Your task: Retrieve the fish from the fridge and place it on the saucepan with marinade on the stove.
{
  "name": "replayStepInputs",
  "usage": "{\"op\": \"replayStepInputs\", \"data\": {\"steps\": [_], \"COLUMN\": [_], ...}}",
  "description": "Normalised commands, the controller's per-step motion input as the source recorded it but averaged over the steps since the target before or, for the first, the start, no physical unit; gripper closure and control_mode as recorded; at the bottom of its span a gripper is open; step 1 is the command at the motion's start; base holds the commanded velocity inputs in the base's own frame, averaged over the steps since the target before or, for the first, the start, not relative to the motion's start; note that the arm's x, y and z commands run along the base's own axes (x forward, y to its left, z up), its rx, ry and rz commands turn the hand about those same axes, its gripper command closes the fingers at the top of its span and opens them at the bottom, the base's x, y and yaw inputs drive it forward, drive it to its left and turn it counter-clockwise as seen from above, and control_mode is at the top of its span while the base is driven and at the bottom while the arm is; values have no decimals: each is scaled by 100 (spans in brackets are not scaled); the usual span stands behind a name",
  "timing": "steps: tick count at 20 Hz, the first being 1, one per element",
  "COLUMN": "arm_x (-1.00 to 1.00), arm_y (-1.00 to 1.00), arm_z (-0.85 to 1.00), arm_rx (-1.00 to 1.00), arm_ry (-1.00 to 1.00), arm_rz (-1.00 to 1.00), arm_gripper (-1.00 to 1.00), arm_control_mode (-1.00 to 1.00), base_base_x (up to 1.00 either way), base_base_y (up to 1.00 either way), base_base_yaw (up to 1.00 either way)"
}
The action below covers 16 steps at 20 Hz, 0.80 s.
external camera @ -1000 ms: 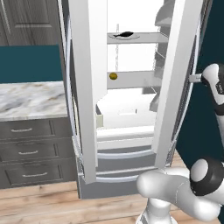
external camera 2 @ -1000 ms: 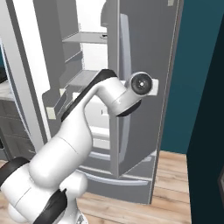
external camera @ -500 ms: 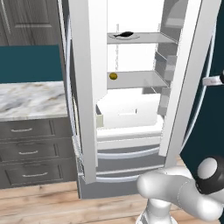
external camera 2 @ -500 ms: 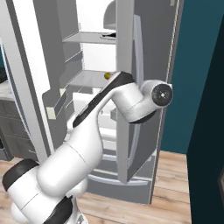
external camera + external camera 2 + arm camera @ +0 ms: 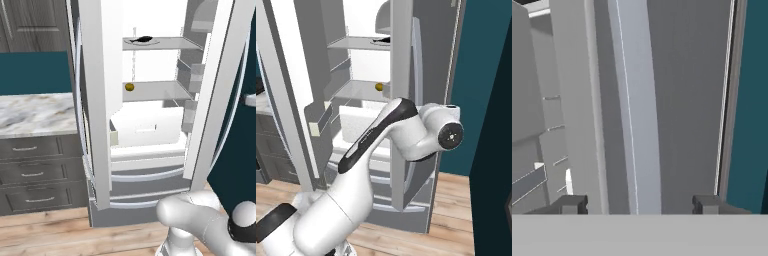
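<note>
The tool (image 5: 637, 204) is spread, gripping nothing; the fish (image 5: 141, 39) looks light and slippery, best pinched mid-body.

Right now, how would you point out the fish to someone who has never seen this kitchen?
Find the tall silver-grey fridge with its doors standing open on a white interior. The fish lies on the upper shelf, dark and slender with a pointed tail. The shelf below holds a small round yellowish item instead.
</note>
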Motion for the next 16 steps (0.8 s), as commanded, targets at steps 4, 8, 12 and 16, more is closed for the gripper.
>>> {"op": "replayStepInputs", "data": {"steps": [4, 8, 12, 16], "arm_x": [-73, -29, -11, -1], "arm_y": [3, 79, 100, 100], "arm_z": [22, 0, 0, 0], "arm_rx": [-6, -23, -34, -32], "arm_ry": [-15, -6, -2, 0], "arm_rz": [-7, -1, -2, -3], "arm_gripper": [-100, -100, -100, -100], "arm_control_mode": [-100, -100, -100, -100], "base_base_x": [0, 0, 0, 0], "base_base_y": [0, 0, 0, 0], "base_base_yaw": [0, 0, 0, 0]}}
